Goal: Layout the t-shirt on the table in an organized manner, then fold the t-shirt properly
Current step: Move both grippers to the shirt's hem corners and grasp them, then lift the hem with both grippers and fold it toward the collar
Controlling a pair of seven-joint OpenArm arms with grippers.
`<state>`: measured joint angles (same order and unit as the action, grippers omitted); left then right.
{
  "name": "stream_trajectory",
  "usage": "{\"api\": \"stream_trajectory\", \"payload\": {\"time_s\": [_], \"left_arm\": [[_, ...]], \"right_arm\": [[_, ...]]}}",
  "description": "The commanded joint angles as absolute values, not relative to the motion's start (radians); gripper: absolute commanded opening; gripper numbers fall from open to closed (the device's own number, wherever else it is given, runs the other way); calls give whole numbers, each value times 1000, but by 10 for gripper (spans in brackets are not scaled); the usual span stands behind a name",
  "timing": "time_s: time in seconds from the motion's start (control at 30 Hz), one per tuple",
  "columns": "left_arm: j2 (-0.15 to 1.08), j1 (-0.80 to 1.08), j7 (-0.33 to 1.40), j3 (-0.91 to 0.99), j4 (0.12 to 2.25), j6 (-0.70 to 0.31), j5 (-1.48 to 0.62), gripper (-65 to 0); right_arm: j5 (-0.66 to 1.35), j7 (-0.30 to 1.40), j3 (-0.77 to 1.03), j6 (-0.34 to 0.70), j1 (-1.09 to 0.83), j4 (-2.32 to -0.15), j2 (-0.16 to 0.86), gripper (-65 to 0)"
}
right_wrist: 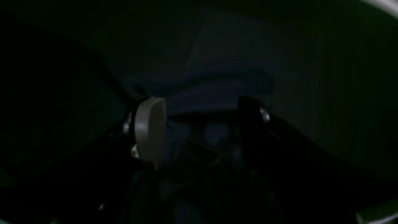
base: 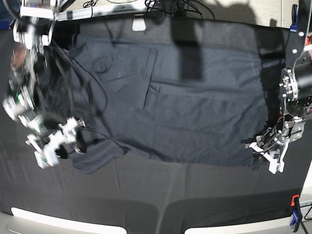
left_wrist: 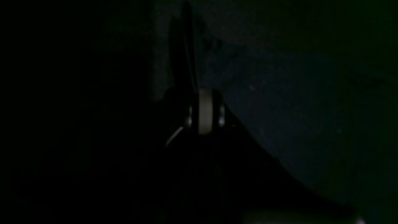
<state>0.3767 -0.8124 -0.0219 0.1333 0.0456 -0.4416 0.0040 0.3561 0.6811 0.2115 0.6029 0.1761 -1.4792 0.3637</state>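
Note:
The dark navy t-shirt (base: 185,112) lies spread and wrinkled across the black table (base: 195,200). My left gripper (base: 257,145) is at the shirt's lower right corner. In the left wrist view the left gripper (left_wrist: 203,93) has its pads pressed together on a fold of the bluish cloth (left_wrist: 295,102). My right gripper (base: 77,141) is in the air near the shirt's lower left corner. In the right wrist view the right gripper (right_wrist: 199,112) is open, with nothing between its pale pad (right_wrist: 150,130) and the dark far finger.
A blue clamp (base: 294,17) sits at the table's far right corner and an orange and blue clamp (base: 294,214) at the near right. Cables (base: 165,6) lie beyond the far edge. A small white patch (base: 139,24) sits at the far edge.

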Motion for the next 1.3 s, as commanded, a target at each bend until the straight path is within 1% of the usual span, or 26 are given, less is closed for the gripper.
{"api": "stream_trajectory", "payload": {"time_s": [0.0, 0.1, 0.2, 0.3, 0.37, 0.53, 0.63, 0.83, 1.13, 1.27], "left_arm": [[385, -845, -26, 136, 58, -441, 0, -650], [386, -845, -22, 136, 58, -441, 0, -650], [386, -845, -23, 136, 58, -441, 0, -650], [386, -845, -32, 136, 58, -441, -1, -650], [386, -845, -39, 136, 59, -441, -1, -650], [386, -845, -46, 136, 59, -441, -1, -650], [386, -845, -54, 136, 58, -441, -1, -650], [385, -845, -55, 136, 59, -441, -8, -650], [386, -845, -56, 136, 59, -441, -8, -650], [386, -845, -56, 136, 59, -441, -8, -650]], "right_arm": [[374, 692, 200, 597, 250, -1442, 382, -292], [402, 849, 136, 567, 411, -1254, 382, -292], [395, 919, 67, 567, 561, -1073, 382, -292], [325, 929, 0, 563, 679, -898, 382, -292], [268, 920, -33, 542, 741, -780, 382, -292], [188, 910, -54, 542, 845, -541, 385, -292], [189, 902, -54, 546, 849, -512, 401, -292], [192, 826, -54, 546, 842, -511, 422, -292], [185, 753, -54, 545, 842, -510, 356, -292], [152, 650, -54, 542, 842, -510, 344, -292]]}}
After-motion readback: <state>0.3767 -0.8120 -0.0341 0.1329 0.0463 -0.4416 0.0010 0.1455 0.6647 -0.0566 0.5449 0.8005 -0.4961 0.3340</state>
